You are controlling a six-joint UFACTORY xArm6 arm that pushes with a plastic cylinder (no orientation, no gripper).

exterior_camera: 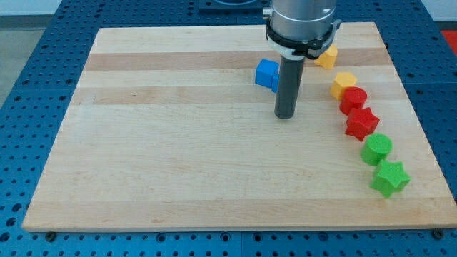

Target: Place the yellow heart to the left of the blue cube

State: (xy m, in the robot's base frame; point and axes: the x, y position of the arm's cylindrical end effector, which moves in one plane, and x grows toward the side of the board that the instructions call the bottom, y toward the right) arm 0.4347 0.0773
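You see a pale, wood-grained counter (178, 143) on a blue pegboard (28, 43). One blue cube (266, 73), another blue block, two yellow blocks (327, 56) (343, 83), two red blocks (353, 99) (362, 123) and two green blocks (376, 148) (390, 178) lie there. My tip (285, 116) is dark grey.

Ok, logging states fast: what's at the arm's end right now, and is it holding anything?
My tip: a plain rod, no jaws, holding nothing; it sits just right of and below the blue cube.

Wooden board (178, 143) carries 8 blocks: 2 blue, 2 yellow, 2 red, 2 green.
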